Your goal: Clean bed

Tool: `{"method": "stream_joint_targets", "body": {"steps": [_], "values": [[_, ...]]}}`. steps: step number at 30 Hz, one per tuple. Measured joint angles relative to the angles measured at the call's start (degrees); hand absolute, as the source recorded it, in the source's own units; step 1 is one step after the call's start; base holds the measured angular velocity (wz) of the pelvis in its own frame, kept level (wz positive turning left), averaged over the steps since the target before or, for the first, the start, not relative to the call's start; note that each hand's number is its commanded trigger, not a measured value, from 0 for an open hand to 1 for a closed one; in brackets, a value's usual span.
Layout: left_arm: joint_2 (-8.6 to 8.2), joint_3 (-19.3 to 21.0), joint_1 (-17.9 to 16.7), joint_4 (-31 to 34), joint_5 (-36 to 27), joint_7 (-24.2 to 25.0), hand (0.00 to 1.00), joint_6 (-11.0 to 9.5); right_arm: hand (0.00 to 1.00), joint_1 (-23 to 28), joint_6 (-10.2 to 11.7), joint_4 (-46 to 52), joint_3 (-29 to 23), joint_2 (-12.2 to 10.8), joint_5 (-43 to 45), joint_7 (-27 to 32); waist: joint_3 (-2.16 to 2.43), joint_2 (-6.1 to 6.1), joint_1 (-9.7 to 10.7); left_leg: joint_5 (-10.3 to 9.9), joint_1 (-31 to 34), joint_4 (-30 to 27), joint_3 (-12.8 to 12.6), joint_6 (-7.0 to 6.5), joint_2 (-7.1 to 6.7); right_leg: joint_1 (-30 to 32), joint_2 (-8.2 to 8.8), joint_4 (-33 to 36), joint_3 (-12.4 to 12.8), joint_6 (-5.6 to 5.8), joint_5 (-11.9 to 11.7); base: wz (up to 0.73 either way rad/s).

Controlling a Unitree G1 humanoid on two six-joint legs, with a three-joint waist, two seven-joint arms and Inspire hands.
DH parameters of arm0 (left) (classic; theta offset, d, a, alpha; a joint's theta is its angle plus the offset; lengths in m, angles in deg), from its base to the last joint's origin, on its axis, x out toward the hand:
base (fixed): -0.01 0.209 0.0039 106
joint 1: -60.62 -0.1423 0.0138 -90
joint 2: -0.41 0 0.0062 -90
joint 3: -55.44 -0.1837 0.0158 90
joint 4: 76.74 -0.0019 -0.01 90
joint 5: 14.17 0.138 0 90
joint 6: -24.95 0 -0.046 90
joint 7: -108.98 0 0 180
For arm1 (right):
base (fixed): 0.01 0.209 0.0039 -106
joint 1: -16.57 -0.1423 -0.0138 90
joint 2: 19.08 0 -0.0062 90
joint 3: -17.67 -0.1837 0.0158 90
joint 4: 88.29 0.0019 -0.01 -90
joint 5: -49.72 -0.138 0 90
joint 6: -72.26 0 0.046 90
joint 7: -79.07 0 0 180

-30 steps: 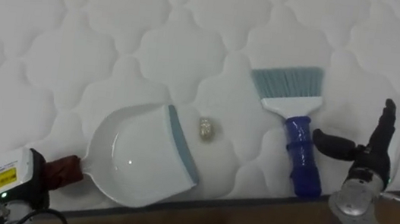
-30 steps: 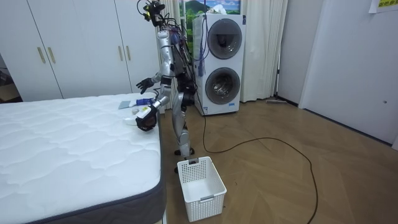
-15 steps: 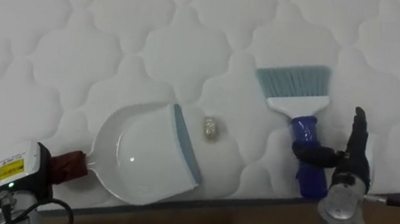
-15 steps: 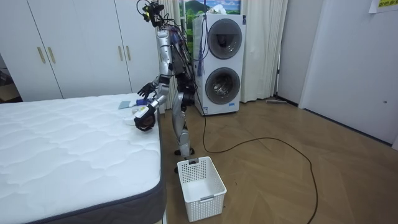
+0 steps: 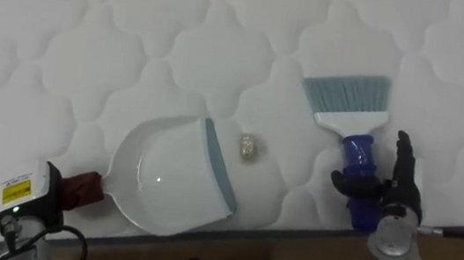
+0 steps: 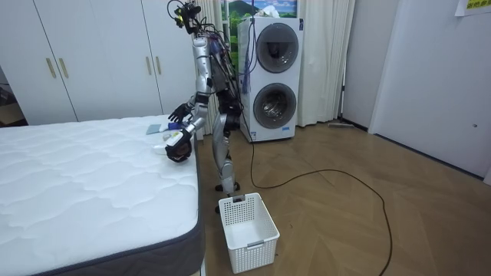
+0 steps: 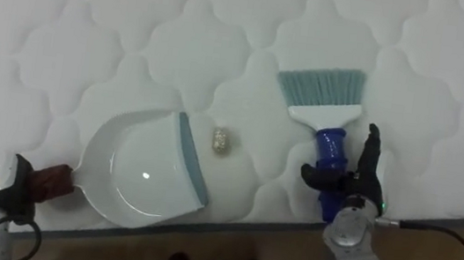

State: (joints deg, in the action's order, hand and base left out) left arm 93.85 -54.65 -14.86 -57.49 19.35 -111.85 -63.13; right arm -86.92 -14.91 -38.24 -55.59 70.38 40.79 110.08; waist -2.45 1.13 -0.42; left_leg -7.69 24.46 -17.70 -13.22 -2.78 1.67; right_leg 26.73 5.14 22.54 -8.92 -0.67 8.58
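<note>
1. Bed [image 5: 67,30]: a white quilted mattress with a grey band along its near edge. Wooden floor shows below that edge.
2. Scrap [image 5: 249,146]: one small pale lump on the mattress. It lies between the dustpan's lip and the brush and touches neither (it is nearer the lip).
3. Dustpan [image 5: 164,175]: white and round-backed, with a grey-blue lip facing the scrap. It lies flat on the mattress near the edge, and its reddish-brown handle runs to the lower left.
4. Brush [image 5: 350,118]: pale blue bristles point away from the robot, below them a white head and a blue handle that points toward the bed's edge. It lies flat, to the right of the scrap.
5. Left hand [image 5: 27,207]: at the lower left, at the end of the dustpan's handle. It grips the handle.
6. Right hand [image 5: 400,195]: at the brush's handle. Its fingers are straight along the handle's right side and its thumb is laid across the blue part, so it is not closed round the handle.
7. Stance: in the room view the robot stands upright at the bed's side, near the far corner, with both forearms over the mattress.
8. Basket [image 6: 247,222]: white, on the floor by the bed's near corner.
9. Washing machines [image 6: 268,77]: two, stacked behind the robot. A white wardrobe [image 6: 100,54] stands behind the bed.
</note>
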Motion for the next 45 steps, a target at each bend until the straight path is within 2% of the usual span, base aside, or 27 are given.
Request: {"method": "stream_joint_targets", "body": {"steps": [3,16,23,24,25,26,31,34,37,39,45], "values": [[-0.02,-0.23,-0.04,-0.02,0.14,0.0,1.0,0.16,0.0,-0.05,-0.01,-0.41,0.11,-0.04,-0.11,-0.12,-0.12,0.2,0.0,0.0,0.0,0.0,0.0,0.0,0.01,0.0,0.01,0.01,-0.13,0.0,0.0,0.0],[-0.01,-0.1,0.55,0.15,3.62,2.54,1.0,0.65,0.0,-0.55,-0.43,-9.24,3.36,0.29,3.06,-3.61,-0.05,0.27,-0.49,0.0,-1.11,0.17,0.09,-0.01,-0.13,-1.29,0.34,-0.29,-1.75,-0.11,-0.06,0.0],[-0.03,0.8,1.24,0.37,7.34,2.74,1.0,0.69,0.0,-3.59,-0.45,-16.41,3.33,0.4,4.69,-5.91,0.01,0.21,-1.32,0.05,-0.91,0.15,0.88,-0.01,-0.31,-1.48,0.69,-0.35,-2.66,-0.19,-0.11,0.04],[-0.02,0.83,1.33,0.36,7.72,2.72,1.0,0.71,0.08,-3.72,-0.44,-17.14,3.33,0.4,4.71,-6.18,0.03,0.18,-1.39,0.05,-0.96,0.15,0.99,-0.02,-0.34,-1.63,0.74,-0.38,-2.84,-0.19,-0.11,0.06],[-0.03,0.83,1.32,0.35,7.97,2.72,1.0,0.75,0.76,-3.8,-0.38,-17.54,3.34,0.35,4.74,-6.2,0.04,0.16,-1.42,0.05,-1.02,0.15,1.03,-0.02,-0.35,-1.7,0.75,-0.39,-2.88,-0.19,-0.11,0.04],[-0.03,0.85,1.29,0.32,8.47,2.71,1.0,0.82,1.0,-3.93,-0.39,-17.94,3.34,0.32,4.74,-6.25,0.04,0.15,-1.47,0.05,-1.14,0.14,1.09,-0.02,-0.38,-1.88,0.77,-0.39,-2.95,-0.19,-0.11,0.04],[-0.03,0.88,1.21,0.28,9.25,2.7,1.0,1.71,1.0,-5.76,-0.41,-21.67,1.95,0.74,6.12,-5.92,0.05,0.14,-1.45,0.07,-1.19,-0.36,1.45,-0.05,-0.32,-2.21,0.85,-0.09,-3.97,-0.19,-0.11,0.03],[-0.03,0.81,1.03,0.51,9.22,2.63,1.0,2.02,1.0,-7.82,-0.84,-24.78,1.59,1.92,6.89,-6.06,0.05,0.12,-1.33,0.07,-1.11,-0.81,2.12,-0.03,-0.3,-2.57,0.82,0.04,-5.03,-0.25,-0.07,0.1],[-0.03,0.71,0.74,0.11,9.22,2.54,1.0,3.21,1.0,-8.68,-2.23,-26.41,1.58,2.58,7.2,-6.16,0.09,0.05,-1.52,0.07,-1.04,-1.06,2.39,0.0,-0.31,-2.76,0.81,-0.01,-5.33,-0.45,0.05,0.05],[-0.03,0.68,0.74,-0.21,9.22,2.52,1.0,4.02,1.0,-9.52,-4.11,-28.55,1.8,2.62,7.45,-6.53,0.08,0.04,-1.51,0.07,-0.92,-1.15,2.49,-0.01,-0.33,-2.76,0.82,-0.01,-5.44,-0.46,0.06,0.02],[-0.02,0.69,0.94,-0.23,9.16,2.24,1.0,4.84,1.0,-8.94,-5.45,-29.25,2.02,2.2,7.89,-7.12,0.08,0.04,-1.46,0.06,-0.54,-1.15,2.66,-0.01,-0.38,-2.7,0.77,-0.51,-5.61,-0.46,0.06,0.01]]}}
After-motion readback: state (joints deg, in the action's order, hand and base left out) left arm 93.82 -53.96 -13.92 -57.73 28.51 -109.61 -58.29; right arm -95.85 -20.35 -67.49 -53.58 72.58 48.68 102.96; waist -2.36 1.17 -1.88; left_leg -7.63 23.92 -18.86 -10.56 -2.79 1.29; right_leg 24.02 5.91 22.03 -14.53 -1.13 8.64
